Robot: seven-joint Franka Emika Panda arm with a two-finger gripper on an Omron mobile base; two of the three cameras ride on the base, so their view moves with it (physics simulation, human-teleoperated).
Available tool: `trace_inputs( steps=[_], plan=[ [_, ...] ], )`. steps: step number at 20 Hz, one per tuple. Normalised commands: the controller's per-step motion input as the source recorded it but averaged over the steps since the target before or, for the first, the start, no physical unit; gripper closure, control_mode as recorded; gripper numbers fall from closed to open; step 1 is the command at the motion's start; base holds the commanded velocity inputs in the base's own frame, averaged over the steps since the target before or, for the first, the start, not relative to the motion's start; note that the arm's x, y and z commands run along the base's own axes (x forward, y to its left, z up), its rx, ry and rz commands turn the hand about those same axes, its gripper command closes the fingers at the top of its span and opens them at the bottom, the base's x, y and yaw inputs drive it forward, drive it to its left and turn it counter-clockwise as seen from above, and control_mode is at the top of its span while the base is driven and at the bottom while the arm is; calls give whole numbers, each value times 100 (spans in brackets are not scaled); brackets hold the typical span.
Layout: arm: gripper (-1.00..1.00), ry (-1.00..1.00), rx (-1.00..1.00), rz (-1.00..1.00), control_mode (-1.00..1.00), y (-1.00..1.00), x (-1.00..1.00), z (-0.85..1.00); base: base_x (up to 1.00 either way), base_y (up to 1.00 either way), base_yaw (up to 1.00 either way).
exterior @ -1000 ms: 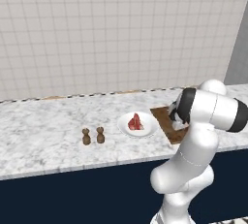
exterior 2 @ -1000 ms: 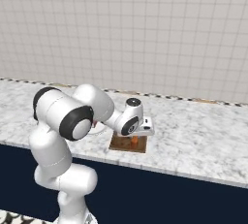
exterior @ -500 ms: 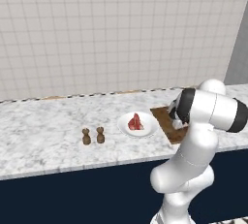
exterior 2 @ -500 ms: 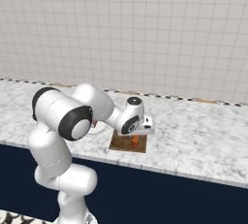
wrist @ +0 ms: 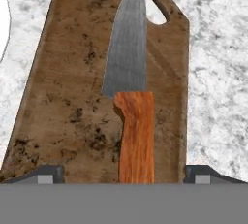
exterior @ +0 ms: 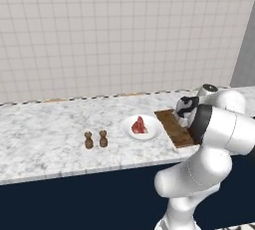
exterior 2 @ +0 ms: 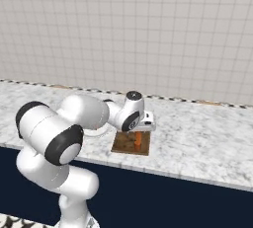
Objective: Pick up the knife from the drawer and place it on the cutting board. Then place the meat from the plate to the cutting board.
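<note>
The knife (wrist: 134, 131) lies flat on the brown cutting board (wrist: 68, 97), its orange handle toward me and its grey blade pointing away. My gripper (wrist: 125, 175) hovers just above the handle, open, with its fingertips (wrist: 46, 174) standing wide on either side and not touching it. From the right base view the gripper (exterior 2: 141, 127) sits over the knife (exterior 2: 138, 139) on the cutting board (exterior 2: 126, 145). The meat (exterior: 139, 125) rests on the white plate (exterior: 149, 133), left of the cutting board (exterior: 172, 124). The drawer is out of view.
Two small brown shakers (exterior: 95, 139) stand on the marble counter (exterior: 45, 129) left of the plate. A tiled wall runs along the back of the counter. Dark navy cabinet fronts (exterior: 74, 199) lie below the counter edge.
The gripper's jaws have spread from shut to wide open, letting go of the knife, which now lies on the cutting board. The arm has moved back and up.
</note>
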Motion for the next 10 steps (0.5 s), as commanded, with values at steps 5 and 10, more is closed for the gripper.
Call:
trace_inputs(
  steps=[5, 10],
  plan=[
    [-100, -2, 0, 0, -100, 75, -14, 60, 0, 0, 0],
    [-100, 3, 1, -1, -100, 79, 2, 31, 0, 0, 0]
  ],
)
